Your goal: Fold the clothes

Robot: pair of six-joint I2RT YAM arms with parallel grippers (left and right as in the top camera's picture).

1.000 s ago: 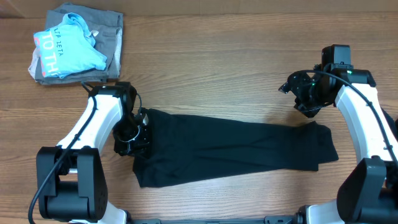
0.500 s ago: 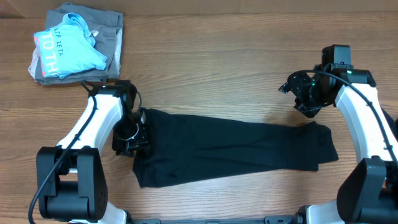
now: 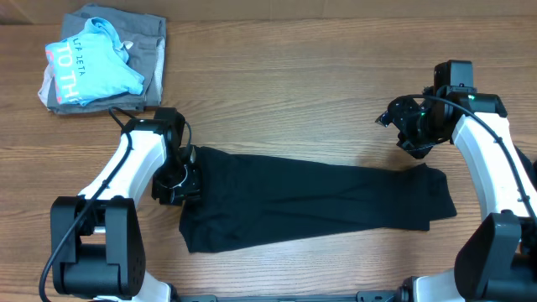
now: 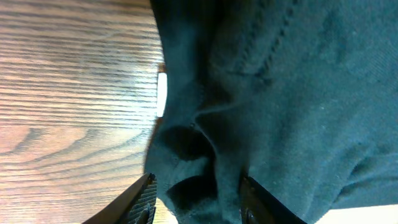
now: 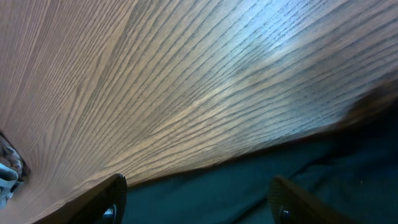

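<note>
The clothes (image 3: 310,201) lie long-axis left-right; left claw (image 4: 196,200) stands apart astride their edge, right claw (image 5: 198,202) apart.

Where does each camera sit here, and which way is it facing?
Overhead: above the table, looking straight down on the black shirt; the left gripper and right gripper show.
Left wrist: by the left gripper, looking down at the shirt's bunched edge; its two fingers show at the bottom.
Right wrist: by the right gripper, facing bare table and the shirt's edge; its fingers show.
Shared: all three see the black shirt.
</note>
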